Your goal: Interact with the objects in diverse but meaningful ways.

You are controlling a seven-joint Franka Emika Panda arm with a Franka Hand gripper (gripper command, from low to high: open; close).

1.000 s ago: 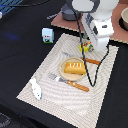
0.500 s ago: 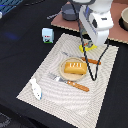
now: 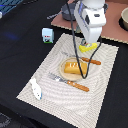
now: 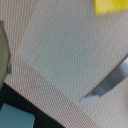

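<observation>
Fingers (image 3: 90, 46) raised near the flat yellow packet (image 3: 89, 48), grip impossible to tell, orange bread loaf (image 3: 72, 67) nearby on woven placemat (image 3: 50, 82), boxy carton (image 3: 47, 35) well apart.

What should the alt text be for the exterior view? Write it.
A white robot arm hangs over a striped placemat, its end effector hidden near a yellow packet. On the mat an orange bread loaf sits on a tan plate, with a fork, a knife and a white piece; a small carton stands beyond.
</observation>
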